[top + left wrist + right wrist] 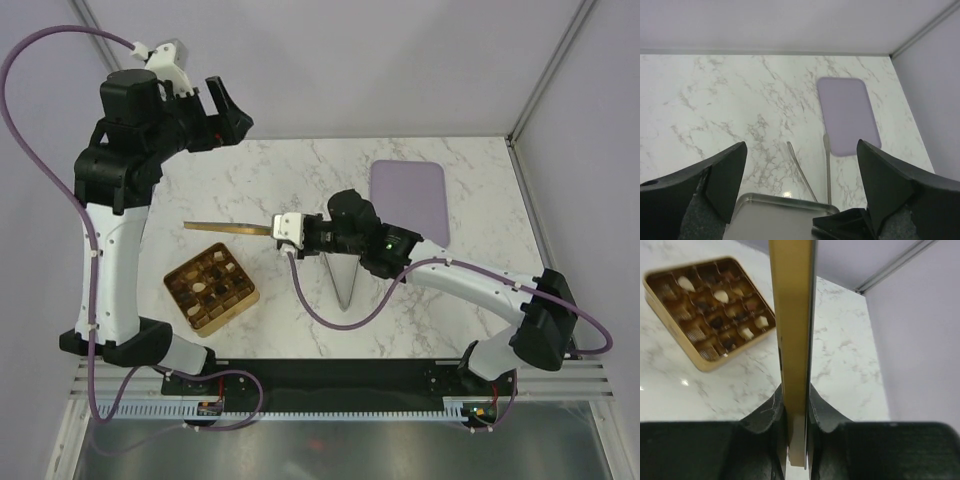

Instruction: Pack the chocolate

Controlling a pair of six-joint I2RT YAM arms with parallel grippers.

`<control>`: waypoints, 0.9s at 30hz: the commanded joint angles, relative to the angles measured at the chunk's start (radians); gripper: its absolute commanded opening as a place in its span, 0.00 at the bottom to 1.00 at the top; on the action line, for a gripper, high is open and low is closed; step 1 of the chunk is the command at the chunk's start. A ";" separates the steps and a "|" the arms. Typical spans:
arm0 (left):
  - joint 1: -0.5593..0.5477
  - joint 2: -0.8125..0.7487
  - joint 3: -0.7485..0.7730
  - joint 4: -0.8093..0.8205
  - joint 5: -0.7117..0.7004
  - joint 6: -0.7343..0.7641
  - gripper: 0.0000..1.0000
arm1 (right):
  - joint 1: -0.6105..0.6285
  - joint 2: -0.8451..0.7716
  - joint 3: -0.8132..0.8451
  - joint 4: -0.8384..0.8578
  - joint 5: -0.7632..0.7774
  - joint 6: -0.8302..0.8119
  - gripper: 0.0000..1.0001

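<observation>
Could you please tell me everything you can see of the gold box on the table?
The gold box is square and shallow, seemingly shiny card or tin. It lies open and flat on the marble table, turned cornerwise, near the left arm. A brown grid splits it into small compartments; many hold chocolates, dark brown or cream-white, some in pleated paper cups. Only the table touches it; the right end effector holds a gold lid apart from it.
</observation>
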 commanded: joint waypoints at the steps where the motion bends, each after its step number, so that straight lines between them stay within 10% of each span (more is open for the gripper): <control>1: 0.037 0.003 0.006 0.043 -0.193 -0.080 0.99 | -0.017 0.037 0.112 0.083 -0.086 0.419 0.00; 18: 0.309 -0.131 -0.468 0.261 -0.220 -0.115 1.00 | -0.137 0.677 0.636 0.164 -0.752 1.413 0.00; 27: 0.308 -0.152 -0.617 0.293 -0.103 -0.123 1.00 | -0.131 0.818 0.551 0.900 -0.817 2.171 0.00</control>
